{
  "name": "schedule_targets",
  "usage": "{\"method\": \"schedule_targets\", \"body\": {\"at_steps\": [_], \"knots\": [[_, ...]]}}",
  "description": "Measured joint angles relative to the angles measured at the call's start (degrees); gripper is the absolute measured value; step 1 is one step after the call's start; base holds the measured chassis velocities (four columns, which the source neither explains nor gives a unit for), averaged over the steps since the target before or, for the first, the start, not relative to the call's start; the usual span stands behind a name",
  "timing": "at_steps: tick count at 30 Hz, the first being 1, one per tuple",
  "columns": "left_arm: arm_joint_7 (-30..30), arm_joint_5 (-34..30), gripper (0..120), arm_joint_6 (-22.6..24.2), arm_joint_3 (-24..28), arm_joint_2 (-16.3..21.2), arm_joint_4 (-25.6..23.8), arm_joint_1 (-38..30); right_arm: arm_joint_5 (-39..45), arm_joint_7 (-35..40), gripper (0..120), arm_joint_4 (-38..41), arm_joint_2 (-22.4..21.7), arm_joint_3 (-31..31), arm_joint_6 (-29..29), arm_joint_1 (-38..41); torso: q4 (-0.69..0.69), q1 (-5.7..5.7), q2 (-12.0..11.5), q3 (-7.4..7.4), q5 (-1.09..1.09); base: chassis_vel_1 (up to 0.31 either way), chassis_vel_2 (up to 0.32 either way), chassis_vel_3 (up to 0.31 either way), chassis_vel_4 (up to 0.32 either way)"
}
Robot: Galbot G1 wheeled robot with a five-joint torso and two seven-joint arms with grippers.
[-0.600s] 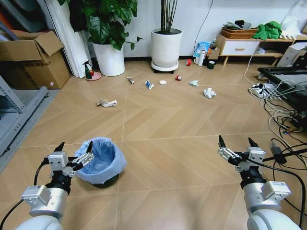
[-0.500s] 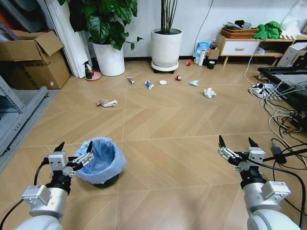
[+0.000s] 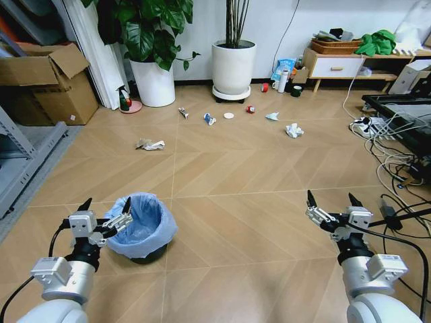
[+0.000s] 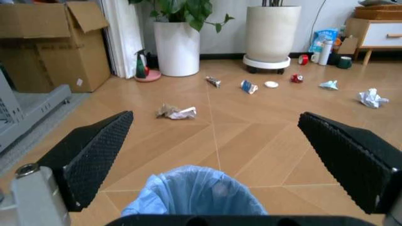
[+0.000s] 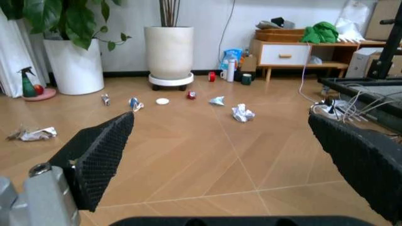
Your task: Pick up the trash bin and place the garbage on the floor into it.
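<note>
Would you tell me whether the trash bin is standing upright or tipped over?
Upright: the trash bin stands on the floor, its blue-lined mouth facing up, beside the open left gripper.

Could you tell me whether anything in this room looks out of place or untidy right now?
Yes: litter is scattered over the floor in front of the plant pots: a crumpled wrapper, a white paper wad, a white disc and a red can. The trash bin stands upright, far from them.

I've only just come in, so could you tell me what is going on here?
The robot's open left pincer sits at the rim of the small dark trash bin lined with a crinkly light blue bag, not gripping it. The open right pincer hangs over bare floor. Crumpled paper wads and wrappers lie scattered farther off, near the white plant pots.
</note>
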Motion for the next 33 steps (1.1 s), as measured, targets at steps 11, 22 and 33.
{"method": "schedule_targets", "body": {"at_steps": [11,22,33], "knots": [[-3.5,-6.5,100,7.2,0.2,6.4,1.7,-2.8,0.0,0.1,100,0.0,-0.5,-0.3,-0.2,0.0,-0.02,0.0,0.0,0.0,0.0,0.0,0.0,0.0,0.0],[-14.2,-22.4,100,21.9,1.6,14.4,7.7,-11.4,-0.1,-0.1,100,-1.2,-1.4,-1.5,-0.4,0.2,-0.01,0.0,0.0,0.0,-0.01,0.0,0.0,0.0,0.0],[-10.9,-26.3,100,24.6,5.6,20.8,23.0,-22.9,-0.5,0.0,100,-1.0,-1.4,-1.0,-0.3,-0.5,0.0,0.0,0.0,0.01,0.0,0.0,0.0,0.0,0.0]]}}
